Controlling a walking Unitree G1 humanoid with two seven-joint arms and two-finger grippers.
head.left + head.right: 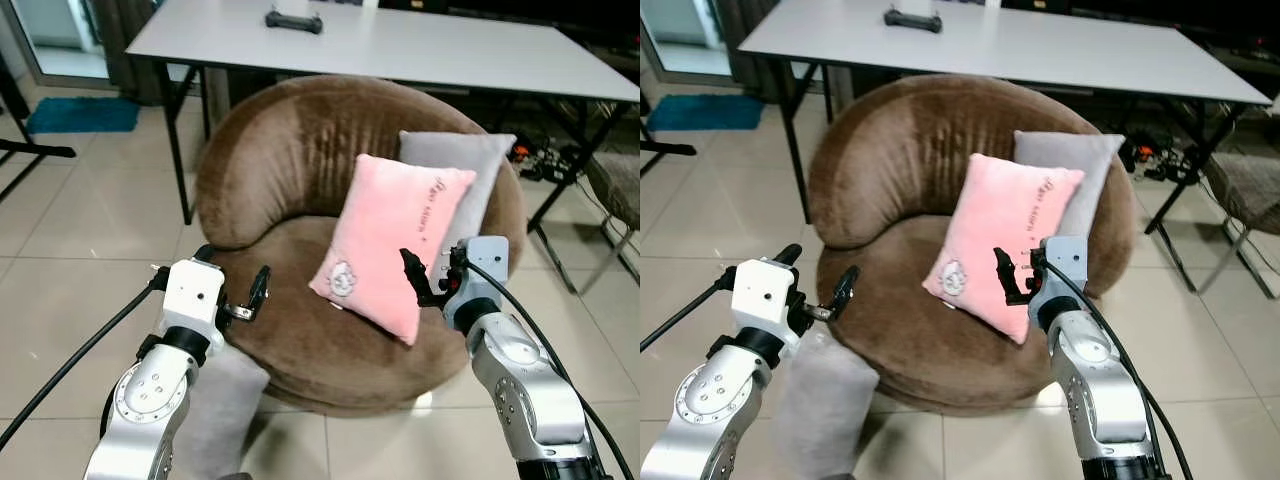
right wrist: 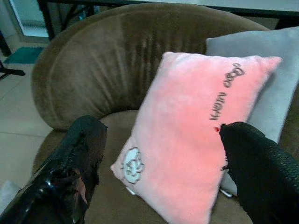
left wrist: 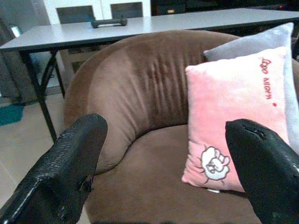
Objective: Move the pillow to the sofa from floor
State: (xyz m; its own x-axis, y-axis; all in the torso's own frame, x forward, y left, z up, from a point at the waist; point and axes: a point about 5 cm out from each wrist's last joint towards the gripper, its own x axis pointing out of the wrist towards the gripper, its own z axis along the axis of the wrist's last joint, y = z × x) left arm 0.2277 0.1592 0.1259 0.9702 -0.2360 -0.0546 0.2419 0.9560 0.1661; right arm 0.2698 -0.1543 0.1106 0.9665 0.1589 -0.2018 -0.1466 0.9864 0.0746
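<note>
Your right gripper (image 1: 432, 280) hangs with its fingers spread and nothing between them, just in front of the pink pillow's lower right edge; your left gripper (image 1: 243, 297) is likewise parted and empty, poised at the sofa's front left rim. The pink pillow (image 1: 392, 240) already stands on the seat of the brown sofa (image 1: 280, 170), tilted back against a grey pillow (image 1: 462, 170) behind it. A second grey cushion (image 1: 225, 415) lies on the tiled floor (image 1: 70, 290) below your left arm, pressed against the sofa's base.

Your main risk, as I judge it, is the right fingers brushing the pink pillow: it leans on one corner and looks light, so a nudge could slide it off the seat's rounded front edge. If the floor cushion is your next target, watch the left arm, since bending down close to the sofa could catch the elbow on the rim.

Both pillows are plush and square, soft enough to sag in a pinch grip; the pink one carries a small embroidered patch and stitched lettering. You see a round, low sofa, its short velvety pile offering little friction. Behind it stands a smooth grey table (image 1: 420, 45) on thin black legs.
</note>
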